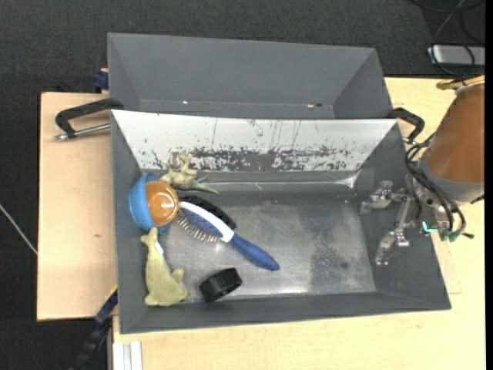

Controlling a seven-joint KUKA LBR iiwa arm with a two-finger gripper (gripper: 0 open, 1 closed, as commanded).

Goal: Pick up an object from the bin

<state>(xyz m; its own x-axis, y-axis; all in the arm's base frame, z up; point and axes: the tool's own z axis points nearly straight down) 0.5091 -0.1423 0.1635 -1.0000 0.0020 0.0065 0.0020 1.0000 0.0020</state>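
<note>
A: Where is the two-finger gripper (pixel 387 222) hanging?
B: By the grey metal bin's (pixel 254 75) right wall, fingers spread, grasping nothing.
A: The objects?
B: The blue-handled white hairbrush (pixel 245 247) and black round cap (pixel 221 283) are lying left, close together.

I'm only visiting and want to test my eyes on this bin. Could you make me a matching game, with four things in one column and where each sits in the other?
Things
1. hairbrush
2. black roll
3. pale yellow floppy toy
4. tool

Places
A. right side of the bin, apart from the loose things
B. the bin's lower-left corner in the view
C. by the lower wall, just right of the floppy toy
D. left of centre, with its blue handle pointing toward the middle

Pairs: 1-D, 2-C, 3-B, 4-A
</note>
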